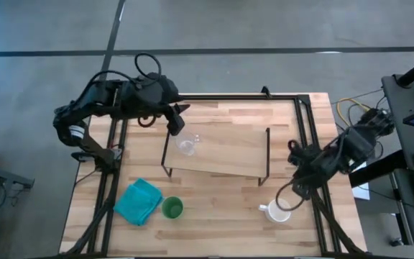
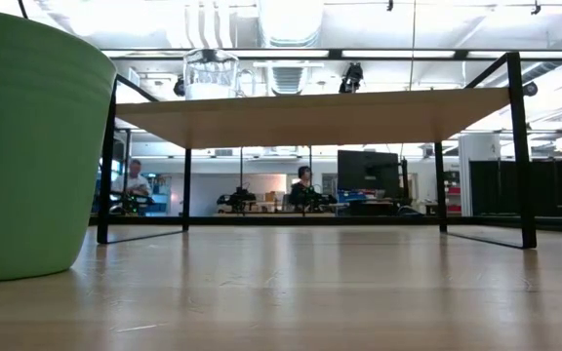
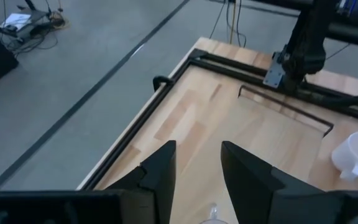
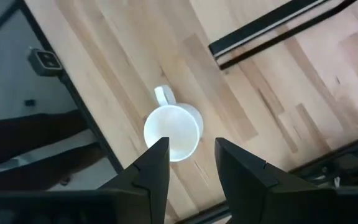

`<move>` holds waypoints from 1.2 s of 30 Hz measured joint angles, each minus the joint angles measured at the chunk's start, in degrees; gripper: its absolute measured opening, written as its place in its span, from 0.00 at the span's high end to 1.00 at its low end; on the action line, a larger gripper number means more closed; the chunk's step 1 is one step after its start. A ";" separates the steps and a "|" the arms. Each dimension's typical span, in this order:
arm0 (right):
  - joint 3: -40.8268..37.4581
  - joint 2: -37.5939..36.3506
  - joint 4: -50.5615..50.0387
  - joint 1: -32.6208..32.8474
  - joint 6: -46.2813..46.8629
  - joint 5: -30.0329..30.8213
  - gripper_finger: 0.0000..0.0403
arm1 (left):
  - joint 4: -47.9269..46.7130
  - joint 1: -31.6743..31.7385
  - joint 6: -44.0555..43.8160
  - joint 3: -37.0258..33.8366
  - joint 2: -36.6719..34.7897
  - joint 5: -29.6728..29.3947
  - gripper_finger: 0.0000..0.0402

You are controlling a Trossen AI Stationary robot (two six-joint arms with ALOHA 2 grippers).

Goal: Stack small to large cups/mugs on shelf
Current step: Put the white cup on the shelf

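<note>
- grey concrete floor surrounds your wooden table (image 1: 214,216), which fills the lower middle of the high view; in the low view an office with seated people shows far behind it.
- your shelf (image 1: 225,147) stands at the centre of the table, a light-wood board on thin black legs.
- your clear glass cup (image 1: 186,147) sits on the shelf's left part; the low view shows it upright on the board at upper left of centre.
- your left gripper (image 1: 176,124) hovers just above and left of the glass cup in the high view; its fingers (image 3: 160,167) are parted with nothing between them.
- your green cup (image 1: 172,208) stands on the table at lower left, just beside the teal cloth (image 1: 139,201); it looms at the left edge of the low view.
- your white mug (image 1: 277,211) stands on the table at lower right, in front of the shelf, handle to the left.
- your right gripper (image 1: 293,193) hangs just above and right of the mug in the high view; in its wrist view the fingers (image 4: 156,163) are spread apart and empty, with the mug below them.
</note>
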 joint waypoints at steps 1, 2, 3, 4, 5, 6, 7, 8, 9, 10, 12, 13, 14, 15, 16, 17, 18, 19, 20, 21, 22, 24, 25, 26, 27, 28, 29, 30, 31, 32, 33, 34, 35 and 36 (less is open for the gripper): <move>-0.02 0.91 0.21 0.51 0.14 0.02 0.69 | 0.05 -0.02 -0.02 0.26 -0.07 0.01 0.72; -0.02 1.87 0.58 0.92 0.13 0.02 0.69 | 0.05 -0.08 0.01 0.43 -0.13 0.02 0.72; -0.02 2.90 0.99 1.38 0.10 0.03 0.69 | 0.04 -0.15 0.00 0.55 -0.24 0.02 0.72; -0.02 4.02 1.35 1.79 0.00 0.02 0.69 | 0.05 -0.15 0.01 0.57 -0.45 0.03 0.72; -0.02 5.06 1.59 2.18 -0.34 0.02 0.69 | 0.03 -0.15 0.00 0.57 -0.64 0.09 0.72; -0.02 6.19 1.58 2.55 -0.57 -0.01 0.69 | 0.06 -0.15 -0.02 0.55 -0.85 0.16 0.72; -0.03 7.33 1.52 2.89 -0.95 -0.03 0.69 | 0.03 -0.15 -0.02 0.55 -1.03 0.17 0.72; -0.04 8.38 1.52 3.24 -1.32 -0.08 0.69 | 0.05 -0.15 -0.02 0.55 -1.24 0.15 0.72; -0.04 9.45 1.54 3.63 -1.65 -0.28 0.69 | 0.05 -0.15 -0.02 0.55 -1.40 0.16 0.72; -0.04 10.50 1.52 4.03 -1.85 -0.53 0.69 | 0.05 -0.17 -0.02 0.55 -1.50 0.15 0.72; -0.04 12.46 1.49 4.34 -1.84 -1.02 0.70 | 0.01 -0.35 -0.02 0.51 -1.81 0.15 0.72; -0.06 13.32 1.51 4.46 -1.67 -1.19 0.70 | 0.02 -0.43 -0.02 0.51 -1.92 0.17 0.72; -0.12 14.11 1.55 4.63 -1.37 -1.42 0.70 | 0.03 -0.45 -0.02 0.51 -2.04 0.15 0.72; -0.20 14.81 1.53 4.64 -1.15 -1.57 0.70 | 0.00 -0.54 -0.02 0.51 -2.23 0.17 0.72; -0.35 15.50 1.52 4.64 -1.04 -1.59 0.70 | -0.01 -0.62 -0.02 0.51 -2.43 0.16 0.72; -0.57 16.13 1.57 4.64 -0.95 -1.60 0.70 | 0.00 -0.80 -0.02 0.51 -2.64 0.17 0.72; -0.91 16.65 1.67 4.64 -0.97 -1.77 0.70 | 0.00 -0.91 -0.02 0.51 -2.83 0.17 0.72; -1.36 17.05 1.91 4.61 -0.95 -1.92 0.70 | -0.01 -0.96 -0.02 0.51 -3.02 0.15 0.72; -1.93 17.32 2.43 4.58 -0.90 -2.01 0.70 | -0.02 -1.09 -0.02 0.51 -3.19 0.15 0.72; -2.63 17.38 3.56 4.58 -0.60 -2.11 0.70 | -0.02 -1.24 -0.02 0.51 -3.30 0.15 0.72; -3.47 17.37 5.15 4.58 -0.13 -2.55 0.70 | -0.02 -1.33 -0.02 0.51 -3.39 0.15 0.72; -5.57 16.86 9.80 4.58 0.79 -4.31 0.70 | -0.04 -1.60 -0.02 0.49 -3.58 0.20 0.72; -6.72 16.53 12.31 4.58 1.25 -5.16 0.71 | -0.04 -1.66 -0.02 0.49 -3.66 0.43 0.72; -8.01 16.13 14.82 4.58 1.89 -5.93 0.71 | -0.04 -1.65 -0.02 0.49 -3.71 0.76 0.72; -9.23 15.75 16.76 4.66 2.74 -6.30 0.72 | -0.04 -1.66 -0.02 0.49 -3.76 1.07 0.72; -10.34 15.59 18.03 4.84 4.04 -6.49 0.72 | -0.04 -1.78 -0.02 0.49 -3.79 1.30 0.72; -11.49 15.45 18.99 4.95 5.53 -6.65 0.73 | -0.06 -1.93 -0.02 0.49 -3.80 1.35 0.72; -12.61 15.33 19.75 4.97 7.03 -7.01 0.73 | -0.06 -1.95 -0.02 0.47 -3.80 1.38 0.72; -13.62 15.30 20.28 4.97 8.34 -7.62 0.74 | -0.08 -1.96 -0.02 0.43 -3.79 1.46 0.72; -14.67 15.30 20.75 4.98 9.52 -8.50 0.74 | -0.06 -1.99 -0.02 0.32 -3.79 1.46 0.72; -15.62 15.29 21.24 5.08 10.49 -9.30 0.75 | -0.08 -2.01 -0.02 0.16 -3.82 1.49 0.72; -16.52 15.28 21.75 5.15 11.45 -9.77 0.75 | -0.09 -2.01 -0.02 0.03 -3.82 1.49 0.72; -17.40 15.29 22.59 5.21 12.41 -10.52 0.75 | -0.09 -2.01 -0.02 -0.07 -3.82 1.50 0.72; -18.08 15.32 23.64 5.22 13.21 -11.36 0.75 | -0.13 -2.01 -0.02 -0.10 -3.82 1.53 0.72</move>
